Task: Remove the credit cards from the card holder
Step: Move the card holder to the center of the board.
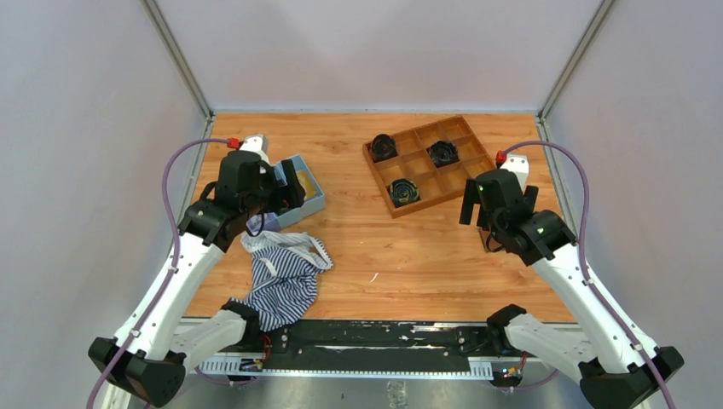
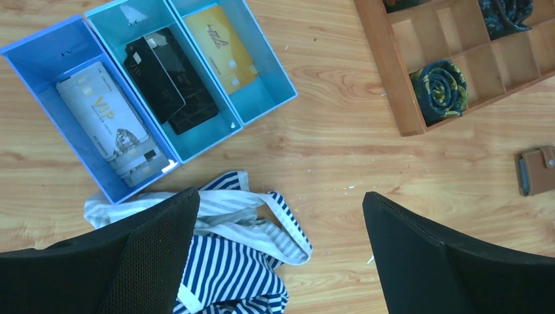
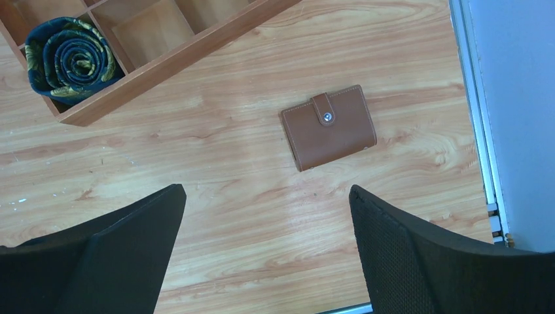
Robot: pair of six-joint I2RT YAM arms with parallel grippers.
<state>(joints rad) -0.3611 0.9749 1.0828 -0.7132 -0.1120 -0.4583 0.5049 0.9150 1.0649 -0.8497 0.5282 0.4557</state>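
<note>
Brown card holder [image 3: 328, 127] looks like matt leather, stitched rim, shiny metal snap. The table [image 3: 262, 216] is smooth wood-grain, softly glossy. The blue tray [image 2: 265, 88] reads as plastic; the striped cloth [image 2: 229, 261] is soft woven fabric.

— Top view?
— High behind the table [image 1: 409, 247], past its near edge, looking down on all of it.
— Wrists?
— Both close, facing down: left over the left side, right by the right edge. Both catch the grid tray [image 2: 381, 72] corner and the holder [image 3: 328, 126].

One card holder [image 3: 328, 127], three rolled ties [image 1: 383, 146] [image 1: 442, 152] [image 1: 403, 191], two trays [image 2: 39, 59] [image 2: 379, 65], one striped cloth [image 2: 229, 261].
</note>
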